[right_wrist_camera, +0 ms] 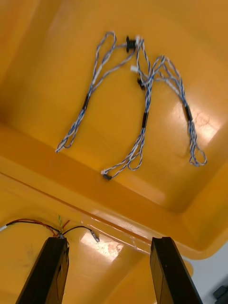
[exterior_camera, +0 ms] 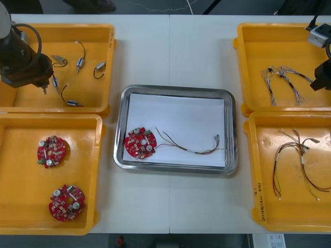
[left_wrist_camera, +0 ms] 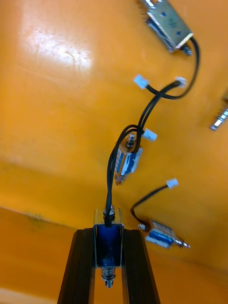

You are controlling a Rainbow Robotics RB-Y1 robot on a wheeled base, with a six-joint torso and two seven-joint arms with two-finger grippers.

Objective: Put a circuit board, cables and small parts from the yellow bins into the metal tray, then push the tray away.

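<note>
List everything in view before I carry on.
Yellow bins: four, two each side of table.
Metal tray: one, white inside, between them.
Circuit boards: three, red; two left near bin, one in tray.
Small metal parts: six; five in left far bin, one held.
Blue and white cables: tangle, right far bin.
Red and yellow cables: one in tray, tangle right near bin.
Left gripper: fingers shut on part, over left far bin.
Right gripper: fingers open, over right bins.

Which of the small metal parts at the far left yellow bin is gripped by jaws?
The blue-bodied part between the left gripper's jaws, black cable trailing; the others lie loose on the bin floor.
</note>
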